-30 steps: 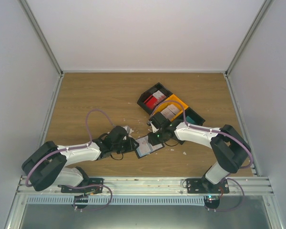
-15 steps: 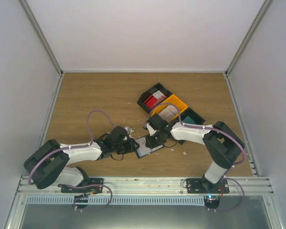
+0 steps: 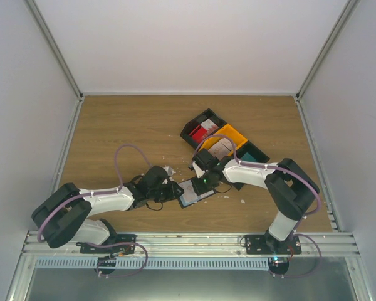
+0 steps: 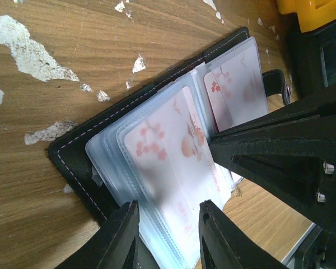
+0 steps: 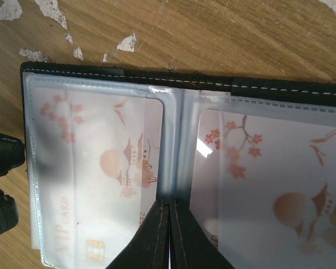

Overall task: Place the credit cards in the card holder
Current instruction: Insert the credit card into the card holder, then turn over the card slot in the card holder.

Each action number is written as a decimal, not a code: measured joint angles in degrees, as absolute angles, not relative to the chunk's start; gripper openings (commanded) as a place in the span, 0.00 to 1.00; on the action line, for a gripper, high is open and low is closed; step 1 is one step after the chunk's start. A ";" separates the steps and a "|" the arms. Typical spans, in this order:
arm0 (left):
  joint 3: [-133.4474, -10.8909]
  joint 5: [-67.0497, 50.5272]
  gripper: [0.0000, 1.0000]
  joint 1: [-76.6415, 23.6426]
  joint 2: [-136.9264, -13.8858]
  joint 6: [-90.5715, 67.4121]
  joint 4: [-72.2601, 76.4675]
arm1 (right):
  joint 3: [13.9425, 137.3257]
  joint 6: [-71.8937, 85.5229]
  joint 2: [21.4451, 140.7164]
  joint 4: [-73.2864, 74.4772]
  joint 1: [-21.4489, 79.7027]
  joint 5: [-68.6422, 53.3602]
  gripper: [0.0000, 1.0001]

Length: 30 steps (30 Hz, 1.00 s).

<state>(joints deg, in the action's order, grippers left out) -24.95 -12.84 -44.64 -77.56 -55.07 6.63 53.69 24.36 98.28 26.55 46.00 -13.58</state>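
The card holder [image 3: 194, 192] lies open on the wooden table [image 3: 125, 125], a little nearer the arms than the row of three bins, with both grippers meeting over it. Its black cover is spread flat and a stack of clear plastic sleeves [image 4: 157, 168] fans out from the spine. Two cards sit in the top sleeves, each printed with pink blossom and a pagoda: the left card [image 5: 95, 168] also shows a chip and the words VIP CARD, and the right card [image 5: 269, 185] lies across the fold from it

The right gripper [image 5: 168, 235] is closed, finger against finger, its tip resting on the crease between those two sleeves. The left gripper [image 4: 168, 235] has its jaws partly apart, the fingers lying over the outer edge of the sleeve stack; whether they press on it I cannot tell

More cards wait behind: red-and-white ones [image 3: 200, 133] in the black bin [image 3: 189, 130], whitish ones [image 3: 222, 146] in the yellow bin [image 3: 237, 134]

White flecks [image 4: 22, 45] mark the wood around the holder
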 measured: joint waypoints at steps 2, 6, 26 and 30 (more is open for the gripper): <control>-24.95 -12.88 0.32 -44.64 -77.56 -55.07 6.68 | 53.71 24.36 98.28 26.57 46.00 -13.58 0.05; -24.95 -13.04 0.32 -44.64 -77.56 -55.07 6.76 | 53.74 24.36 98.30 26.57 46.00 -13.58 0.04; -24.95 -13.65 0.30 -44.64 -80.18 -55.13 8.62 | 53.74 24.36 98.30 26.52 46.00 -13.63 0.04; -24.95 -14.11 0.27 -44.64 -80.44 -55.13 9.39 | 53.69 24.36 98.30 26.50 46.00 -13.65 0.04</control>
